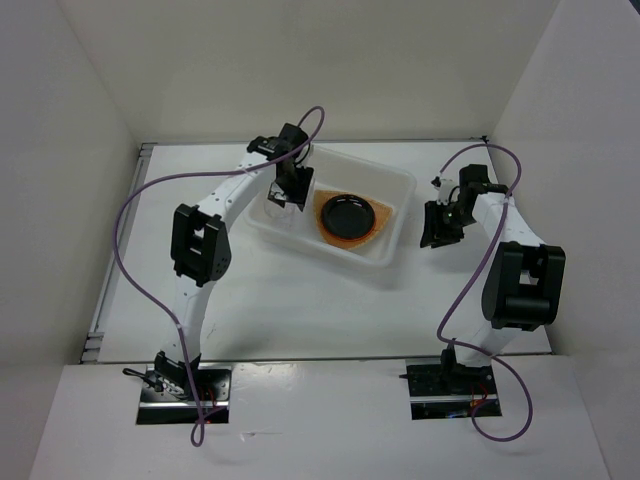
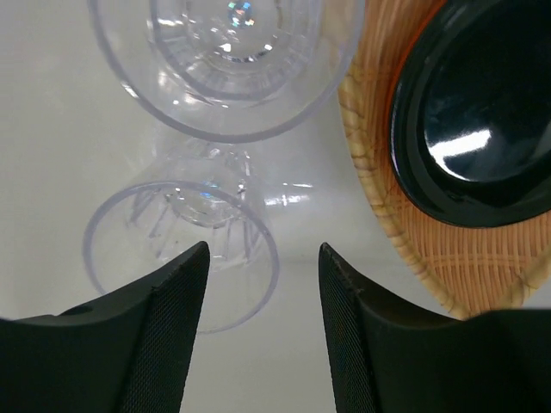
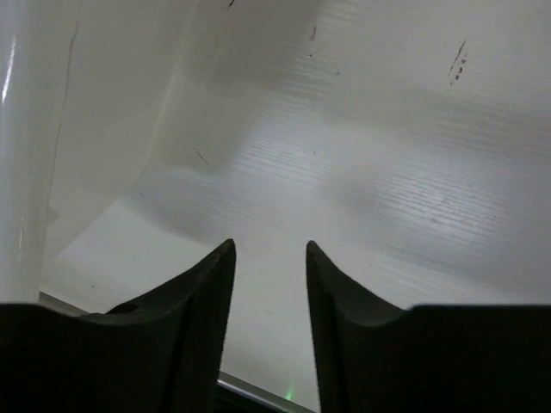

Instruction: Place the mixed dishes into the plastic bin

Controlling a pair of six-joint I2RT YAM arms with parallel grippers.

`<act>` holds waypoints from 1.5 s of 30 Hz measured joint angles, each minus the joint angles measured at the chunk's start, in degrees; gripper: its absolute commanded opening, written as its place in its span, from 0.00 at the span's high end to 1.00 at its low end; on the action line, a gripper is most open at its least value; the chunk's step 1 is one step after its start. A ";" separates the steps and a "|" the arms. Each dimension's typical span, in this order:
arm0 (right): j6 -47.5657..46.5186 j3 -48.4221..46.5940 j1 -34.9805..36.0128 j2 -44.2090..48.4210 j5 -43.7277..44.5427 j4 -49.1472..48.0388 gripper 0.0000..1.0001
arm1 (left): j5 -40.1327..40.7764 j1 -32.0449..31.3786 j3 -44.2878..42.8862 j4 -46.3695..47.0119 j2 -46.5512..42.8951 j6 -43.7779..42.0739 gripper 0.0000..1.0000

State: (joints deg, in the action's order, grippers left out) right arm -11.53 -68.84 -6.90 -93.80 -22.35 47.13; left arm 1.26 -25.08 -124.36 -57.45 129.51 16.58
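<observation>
The plastic bin (image 1: 398, 178) sits mid-table. Inside it lies the woven basket tray (image 1: 378, 222), with the black plate (image 1: 350, 213) on top of it. In the left wrist view the tray (image 2: 383, 185) carries the black plate (image 2: 478, 129), and a thin orange plate edge (image 2: 401, 69) shows beneath that. Two clear cups (image 2: 228, 69) (image 2: 185, 249) rest on the bin floor to the tray's left. My left gripper (image 2: 263, 254) hangs open just above the nearer cup, gripping nothing. My right gripper (image 1: 438, 225) stands open and empty, right of the bin.
White walls enclose the table on three sides. The right gripper (image 3: 269, 249) faces bare white tabletop and the side of the bin. The bin's right rim lies close to the right gripper. Purple cables loop off both arms.
</observation>
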 measured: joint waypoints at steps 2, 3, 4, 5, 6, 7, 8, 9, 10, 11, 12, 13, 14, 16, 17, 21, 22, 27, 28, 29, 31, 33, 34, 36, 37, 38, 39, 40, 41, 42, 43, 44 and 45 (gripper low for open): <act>0.50 -0.15 0.00 0.02 1.66 0.11 1.00 | 1.86 -0.26 -0.63 0.02 -0.13 0.22 0.39; 0.39 -0.46 0.00 0.02 2.91 0.15 1.00 | 3.30 -0.28 -0.74 0.35 -0.63 0.37 0.39; 0.90 -1.14 0.00 0.02 4.44 0.31 1.00 | 5.33 -0.37 -0.76 0.90 -1.51 0.61 0.37; 0.98 -2.25 0.00 0.02 5.79 0.70 1.00 | 7.17 -0.31 -0.76 1.46 -2.91 1.22 0.34; 0.92 -3.63 0.00 0.02 6.82 1.16 1.00 | 9.05 -0.09 -0.76 2.21 -4.57 1.79 0.32; 0.37 -5.77 0.00 0.02 7.72 1.88 1.00 | 10.60 0.13 -0.66 3.10 -6.80 2.34 0.32; -0.13 -8.28 0.00 0.02 8.39 2.56 1.00 | 11.85 0.52 -0.28 3.98 -9.03 3.23 0.32; -0.87 -12.07 0.00 0.02 8.98 2.91 1.00 | 13.55 1.49 0.63 5.25 -12.48 4.31 0.36; -1.49 -14.97 0.00 0.02 9.35 2.97 1.00 | 14.91 2.93 1.11 5.84 -15.34 5.25 0.41; -2.10 -18.32 0.00 0.02 9.68 2.97 1.00 | 15.91 4.74 1.95 6.62 -18.08 6.29 0.50; -2.73 -21.35 0.02 -0.04 9.86 2.91 1.00 | 16.76 6.80 2.71 7.02 -20.13 7.48 0.59; -3.32 -23.89 0.24 -0.11 10.05 2.78 1.00 | 17.22 9.44 3.74 7.41 -21.88 8.28 0.76; -3.87 -26.27 0.59 -0.24 11.28 2.21 1.00 | 17.59 12.37 5.42 8.15 -23.32 8.87 0.84; -4.59 -28.76 2.14 -0.96 14.21 1.27 1.00 | 17.92 17.64 11.19 11.08 -24.81 9.90 0.96; -4.61 -29.14 3.26 -1.60 15.89 0.72 1.00 | 17.88 19.87 14.64 12.11 -24.94 10.03 1.00; -3.87 -27.76 7.87 -7.28 21.09 -0.04 1.00 | 13.00 25.53 29.20 14.67 -20.63 9.05 1.00; -3.61 -26.88 8.52 -8.31 21.92 0.02 1.00 | 10.95 25.79 31.21 14.86 -19.23 8.59 1.00; -1.73 -23.80 11.87 -11.67 28.65 0.20 1.00 | 2.03 24.85 34.07 15.76 -14.88 6.75 1.00; -1.44 -23.71 12.37 -11.89 29.75 0.17 1.00 | 0.61 24.52 33.94 15.98 -14.71 6.25 1.00; -1.25 -23.71 12.96 -11.91 30.88 0.02 1.00 | -0.83 24.17 33.75 16.20 -14.62 6.05 1.00; -1.01 -23.71 13.94 -11.93 32.54 -0.22 1.00 | -2.58 23.65 33.46 16.85 -14.58 5.92 1.00; -0.94 -23.71 15.41 -12.15 34.21 -0.79 1.00 | -4.13 23.08 33.44 17.29 -14.58 5.86 1.00; -0.94 -23.71 16.20 -12.33 34.88 -1.18 1.00 | -5.14 22.80 33.44 17.38 -14.56 5.88 1.00; -1.16 -23.71 17.94 -12.96 36.63 -2.25 1.00 | -6.73 22.18 33.44 17.84 -14.51 5.79 1.00; -1.22 -23.71 18.82 -13.49 37.51 -2.93 1.00 | -7.30 21.88 33.40 18.05 -14.51 5.77 1.00; -1.53 -23.71 19.45 -13.90 38.56 -3.50 1.00 | -7.85 21.38 33.16 18.03 -14.43 5.66 1.00; -1.79 -23.71 19.96 -14.36 39.82 -3.78 1.00 | -8.33 20.87 32.76 18.10 -14.25 5.49 1.00; -2.01 -23.71 20.48 -14.82 40.57 -4.09 1.00 | -8.92 20.24 32.30 18.12 -14.08 5.05 1.00; -2.32 -23.71 20.81 -15.34 41.24 -4.63 1.00 | -9.18 19.63 31.91 18.18 -13.79 4.44 1.00; -2.60 -23.71 20.96 -15.78 41.83 -4.96 1.00 | -9.27 19.10 31.65 18.29 -13.62 4.31 1.00; -2.95 -23.71 21.00 -16.26 42.27 -5.38 1.00 | -9.60 18.64 31.45 18.49 -13.42 4.31 1.00; -3.23 -23.71 21.07 -16.65 42.75 -5.86 1.00 | -9.77 18.14 31.39 18.53 -13.29 4.20 1.00; -3.41 -23.71 21.07 -16.94 42.95 -6.23 1.00 | -9.94 17.66 31.36 18.51 -13.16 4.11 1.00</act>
State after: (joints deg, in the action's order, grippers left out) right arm -14.94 -92.55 14.17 -110.74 20.60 40.91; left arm -8.69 -7.42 -92.99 -38.94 116.36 20.69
